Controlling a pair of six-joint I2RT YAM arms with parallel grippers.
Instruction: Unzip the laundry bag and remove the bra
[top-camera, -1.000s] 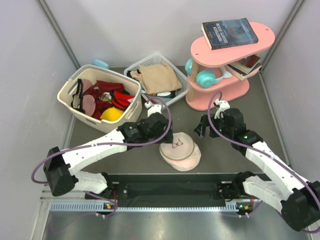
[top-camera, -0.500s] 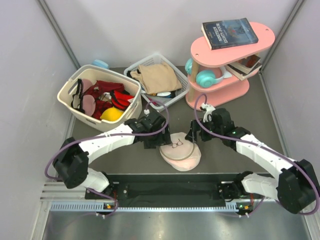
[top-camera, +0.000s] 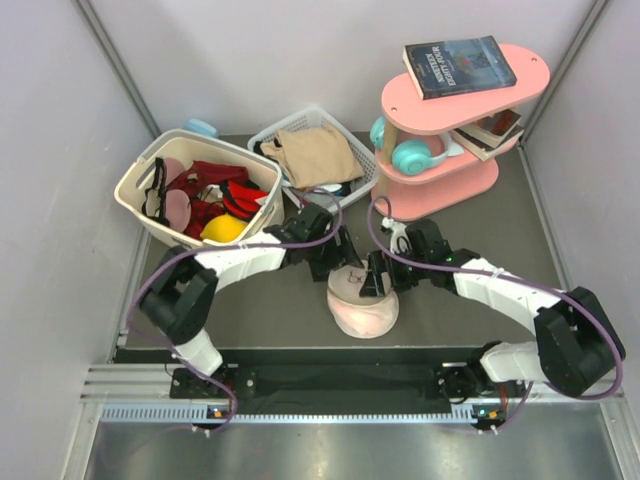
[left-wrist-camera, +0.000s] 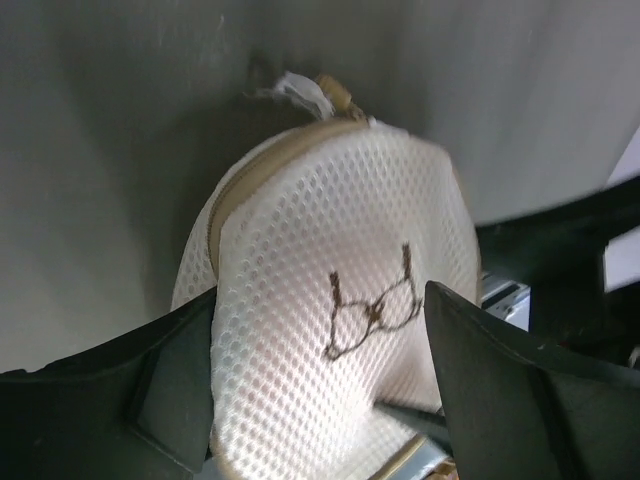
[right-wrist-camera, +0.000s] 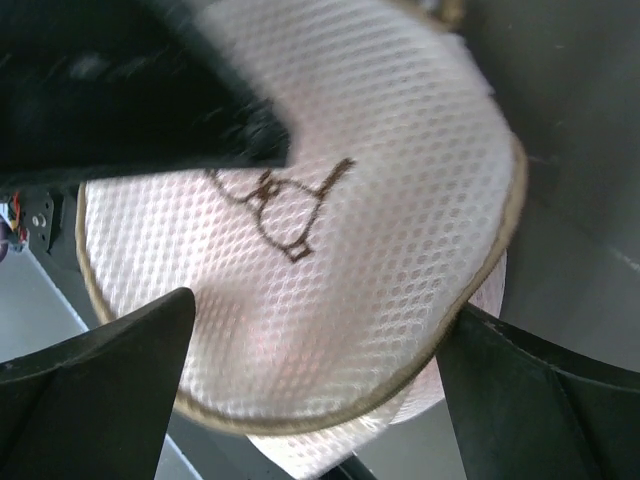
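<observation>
The laundry bag (top-camera: 362, 312), a round cream-pink mesh pouch with a black bra logo, lies near the table's front edge. My left gripper (top-camera: 338, 262) is open over its far left side. In the left wrist view the fingers (left-wrist-camera: 150, 395) stand either side of the dome (left-wrist-camera: 330, 230), with the tan zip rim and a zip end (left-wrist-camera: 335, 95) at the top. My right gripper (top-camera: 377, 278) is open over its far right side. In the right wrist view the jaws straddle the bag (right-wrist-camera: 340, 250) and its rim (right-wrist-camera: 505, 235). The bra is hidden; only a pink tint shows through the mesh.
A cream laundry basket (top-camera: 132, 192) with red garments stands back left. A white wire basket (top-camera: 268, 130) holds tan cloth. A pink shelf (top-camera: 440, 195) with a book and headphones stands back right. The left gripper's black finger covers the upper left of the right wrist view.
Both grippers have moved inward and down onto the bag, left from the left, right from the right. The bag has shifted slightly and looks pushed together.
</observation>
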